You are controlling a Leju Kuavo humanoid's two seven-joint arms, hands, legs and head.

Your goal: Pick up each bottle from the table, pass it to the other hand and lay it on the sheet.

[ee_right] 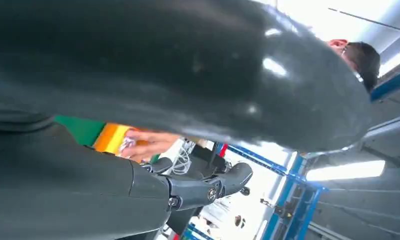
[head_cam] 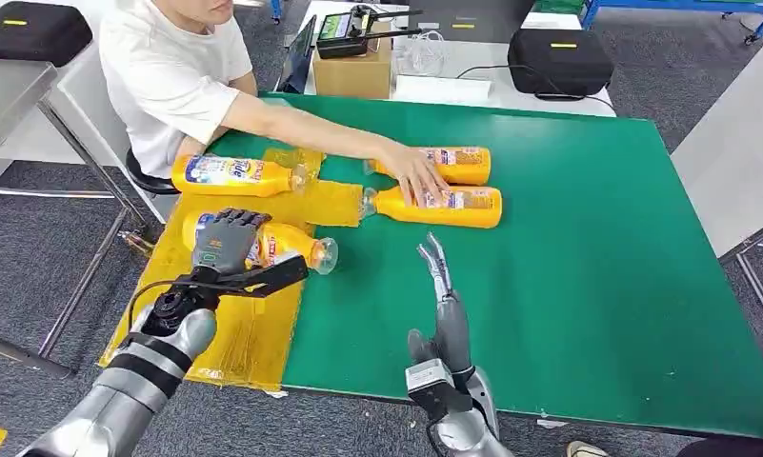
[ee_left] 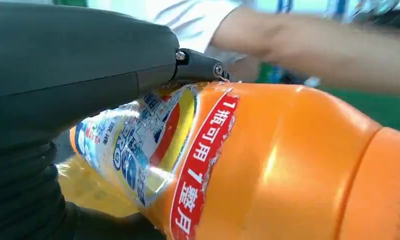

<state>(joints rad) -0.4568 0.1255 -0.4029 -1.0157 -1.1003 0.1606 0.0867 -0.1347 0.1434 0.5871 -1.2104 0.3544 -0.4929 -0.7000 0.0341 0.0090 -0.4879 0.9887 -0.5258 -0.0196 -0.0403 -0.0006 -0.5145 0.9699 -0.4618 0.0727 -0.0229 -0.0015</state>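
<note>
One bottle on the sheet (head_cam: 253, 333), one held above it, two left on the tabletop (head_cam: 568, 267).
My left hand (head_cam: 227, 240) has its fingers wrapped over a bottle (head_cam: 287, 245) held above the sheet; my right hand (head_cam: 441, 286) is empty, fingers straight. The left wrist view shows its label against the fingers; a person's hand (head_cam: 417, 174) rests on the far pair.

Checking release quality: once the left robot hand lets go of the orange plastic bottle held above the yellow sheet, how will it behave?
The orange plastic bottle is held on its side and looks rounded, so it may roll. Its glossy wrinkled label suggests a slippery grip under the left robot hand. The yellow sheet looks thin and may slide.
</note>
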